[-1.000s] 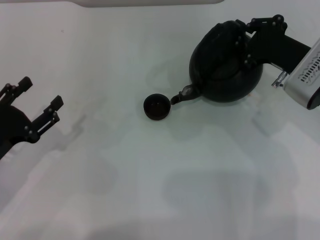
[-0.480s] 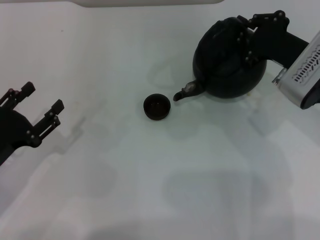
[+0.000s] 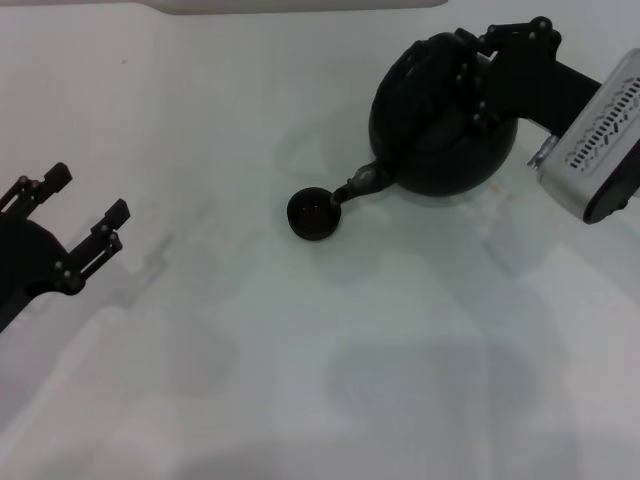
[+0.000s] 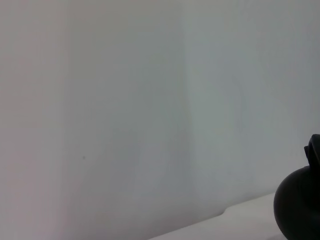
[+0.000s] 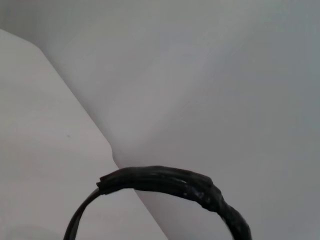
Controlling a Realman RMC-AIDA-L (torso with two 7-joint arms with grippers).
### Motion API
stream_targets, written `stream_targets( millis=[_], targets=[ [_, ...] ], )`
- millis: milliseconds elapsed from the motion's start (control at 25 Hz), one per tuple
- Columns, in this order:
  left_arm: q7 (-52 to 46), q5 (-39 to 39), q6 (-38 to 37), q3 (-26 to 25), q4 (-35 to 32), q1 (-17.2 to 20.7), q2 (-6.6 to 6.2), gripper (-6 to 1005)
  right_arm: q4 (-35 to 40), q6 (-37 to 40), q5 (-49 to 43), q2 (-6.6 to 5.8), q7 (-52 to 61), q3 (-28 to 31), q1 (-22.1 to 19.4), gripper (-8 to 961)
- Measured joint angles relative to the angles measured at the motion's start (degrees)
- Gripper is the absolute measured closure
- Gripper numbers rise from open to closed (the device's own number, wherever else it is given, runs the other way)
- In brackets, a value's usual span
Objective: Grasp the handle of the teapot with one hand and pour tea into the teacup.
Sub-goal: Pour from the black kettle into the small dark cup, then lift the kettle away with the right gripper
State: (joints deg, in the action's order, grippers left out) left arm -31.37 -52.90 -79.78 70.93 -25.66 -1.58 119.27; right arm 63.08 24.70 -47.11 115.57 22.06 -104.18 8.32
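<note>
Right gripper point(image 3: 478, 75) is clamped on the handle point(image 3: 440, 85) of the teapot point(image 3: 440, 125), which hangs tilted at the far right of the white table point(image 3: 300, 350), spout point(image 3: 358, 184) dipping over the rim of the teacup point(image 3: 314, 214). Left gripper point(image 3: 70, 225) is parked at the left edge, fingers apart, well clear of the work. Step in hand, as judged: pouring. Next move calls for more tilt with the spout held steady over the small cup.
</note>
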Motion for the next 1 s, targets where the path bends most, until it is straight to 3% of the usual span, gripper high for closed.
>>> stream_targets(
  millis=[1000],
  targets=[
    [0.9,0.0,0.0,0.1,0.9,-0.4,0.00,259,4.8,-8.8,0.0,-0.05,-3.4,-3.6,-0.9,846]
  ],
)
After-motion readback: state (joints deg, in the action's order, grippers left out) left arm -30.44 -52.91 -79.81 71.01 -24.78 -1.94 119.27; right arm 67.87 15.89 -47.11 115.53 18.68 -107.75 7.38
